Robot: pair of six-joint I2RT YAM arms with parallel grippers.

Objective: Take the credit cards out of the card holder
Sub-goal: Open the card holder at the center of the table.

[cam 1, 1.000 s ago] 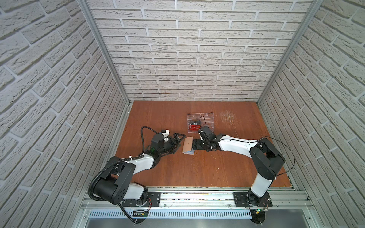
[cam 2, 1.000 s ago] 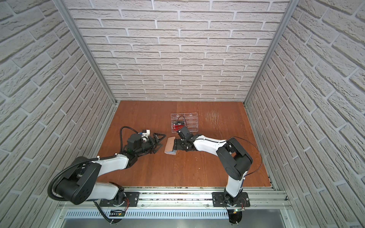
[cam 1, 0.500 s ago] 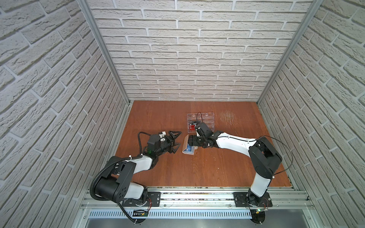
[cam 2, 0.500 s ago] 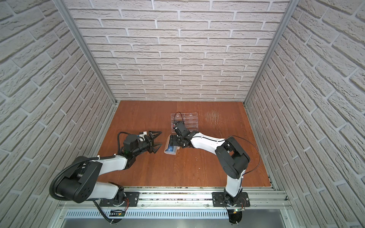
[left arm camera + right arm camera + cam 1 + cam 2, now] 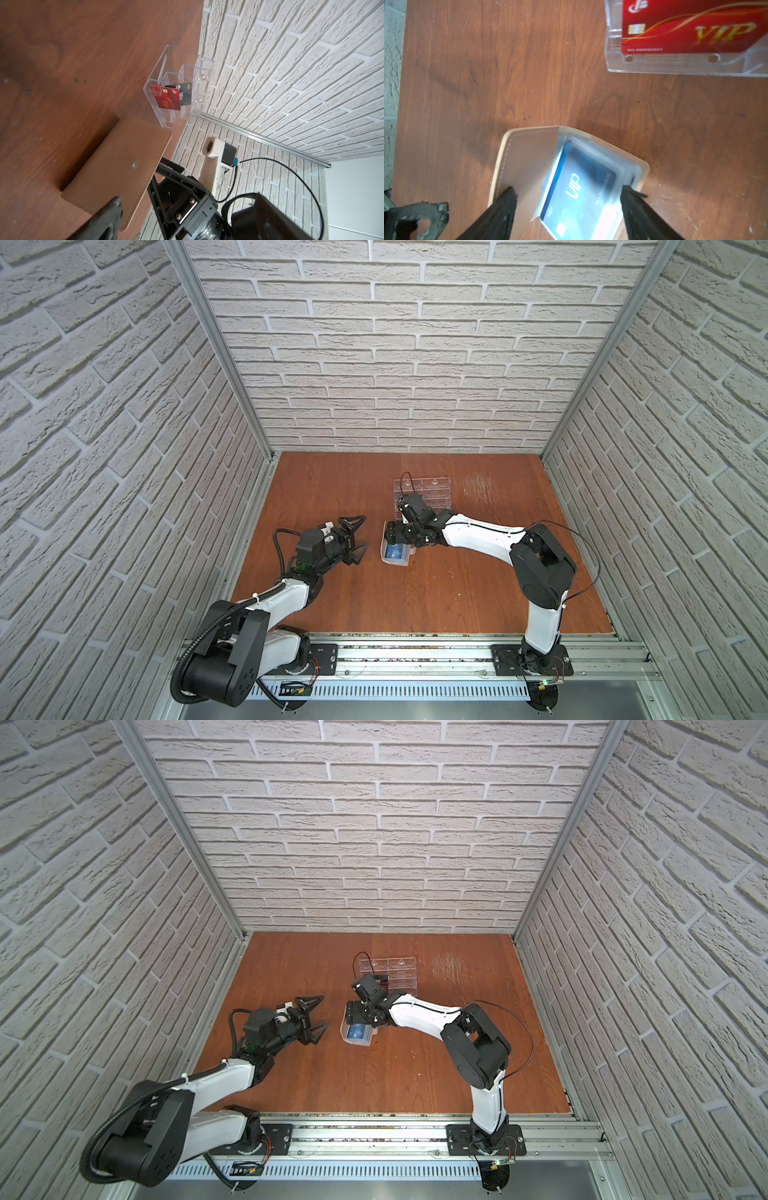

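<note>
Left pincer [image 5: 365,531] gapes wide near the holder [image 5: 527,158]. Right pincer [image 5: 569,188] stands open astride its sleeved blue card [image 5: 587,178].

- A robotics lab test cell is showing here: white brick-pattern wall panels [image 5: 415,364] are closing in three sides like a staged booth.
- Bare aluminium corner posts [image 5: 218,349] are framing those panels.
- A reddish-brown wood-grain board [image 5: 415,605] is serving as the work surface.
- Two white-and-black jointed machines, the left arm [image 5: 286,597] and the right arm [image 5: 478,536], are standing on black base plates [image 5: 505,657] fixed to a slotted aluminium rail [image 5: 415,655] along the front edge.
- A small dark camera [image 5: 228,153] on a white plastic bracket is riding on one wrist.
</note>
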